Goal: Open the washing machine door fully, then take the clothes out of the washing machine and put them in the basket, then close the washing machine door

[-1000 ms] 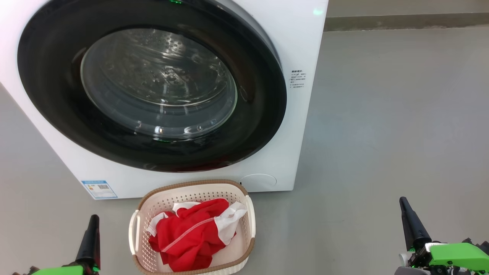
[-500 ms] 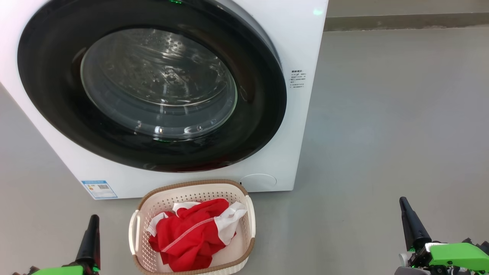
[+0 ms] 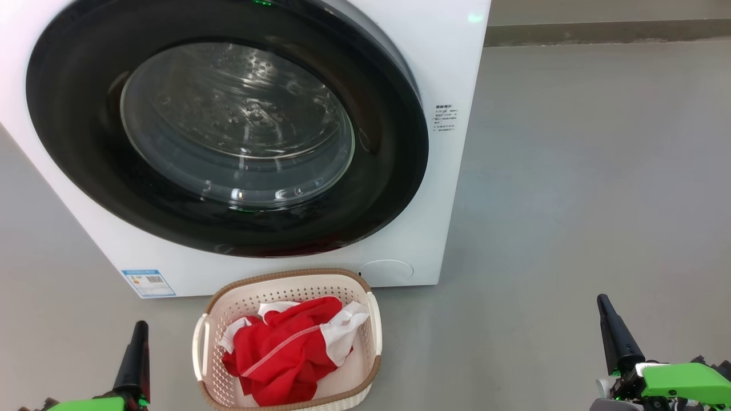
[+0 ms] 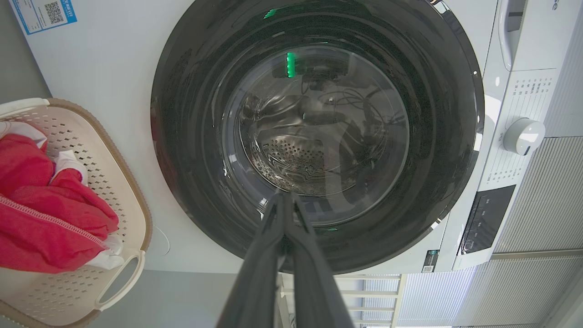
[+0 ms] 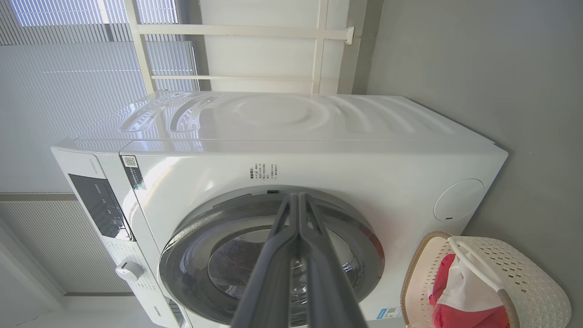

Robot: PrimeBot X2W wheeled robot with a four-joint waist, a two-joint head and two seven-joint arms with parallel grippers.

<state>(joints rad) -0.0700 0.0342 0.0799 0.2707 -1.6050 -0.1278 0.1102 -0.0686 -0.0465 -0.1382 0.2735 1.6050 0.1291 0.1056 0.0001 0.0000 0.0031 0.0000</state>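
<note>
A white washing machine (image 3: 451,63) is shown from above, and every place here is given relative to it. The washing machine door (image 3: 74,120), black-rimmed with a bulging glass window, is seen lying flush against the machine's front. Just before the machine's lower front edge, below the door, the basket (image 3: 285,278) is set on the grey floor. Both pincers are held low and well back from the machine, apart from everything. The left gripper (image 3: 140,330) is beside the basket and the right gripper (image 3: 603,305) is off past the machine's right corner. Each is closed with its fingers pressed together, and nothing is gripped.

The task is judged all but done, so little is left to go wrong. Whether the latch has caught cannot be told. If it has not, the door could swing out over the basket. The basket could also be knocked if the robot is driven toward the machine, since it stands between the two.

The basket is filled by the clothes (image 3: 280,351), a crumpled red garment with white parts, bunched within the rim. Through the door glass the perforated steel drum is seen, and no fabric can be made out in it.
</note>
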